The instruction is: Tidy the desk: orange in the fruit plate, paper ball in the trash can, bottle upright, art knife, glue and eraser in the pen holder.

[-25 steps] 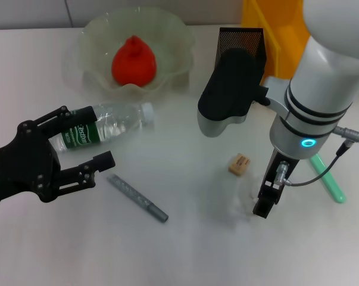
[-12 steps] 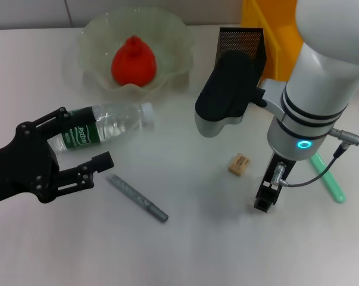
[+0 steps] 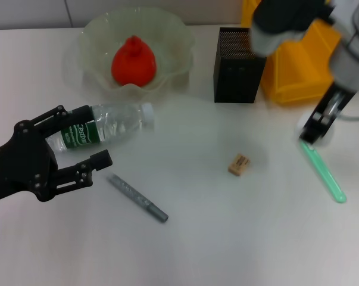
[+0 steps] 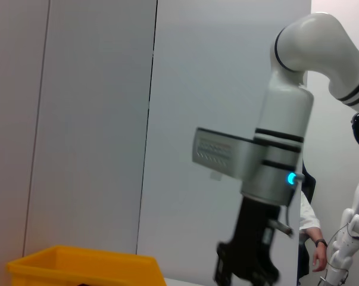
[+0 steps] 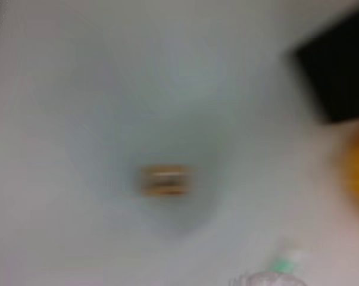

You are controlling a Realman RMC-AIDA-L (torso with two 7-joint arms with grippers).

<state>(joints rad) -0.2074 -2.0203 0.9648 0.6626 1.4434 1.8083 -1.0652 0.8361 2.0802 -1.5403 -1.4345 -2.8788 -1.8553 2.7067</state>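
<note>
Paper ball no longer showed on the desk where a pale wad had lain a second earlier, under the right gripper [image 3: 314, 129]. That gripper had swung away towards the trash can [image 3: 298, 65]. A whitish blur clung just beside it, probably the ball, though its grip could not be told. If so, only the drop remained. The left gripper [image 3: 84, 137] hung idle, jaws spread, with the lying bottle [image 3: 105, 124] just beyond them.

One each lay out: eraser [image 3: 239, 164] between the grippers, grey stick [image 3: 137, 198], green stick [image 3: 323, 170] below the right gripper, pen holder [image 3: 237, 65], and orange [image 3: 133, 61] in its plate [image 3: 93, 36].
</note>
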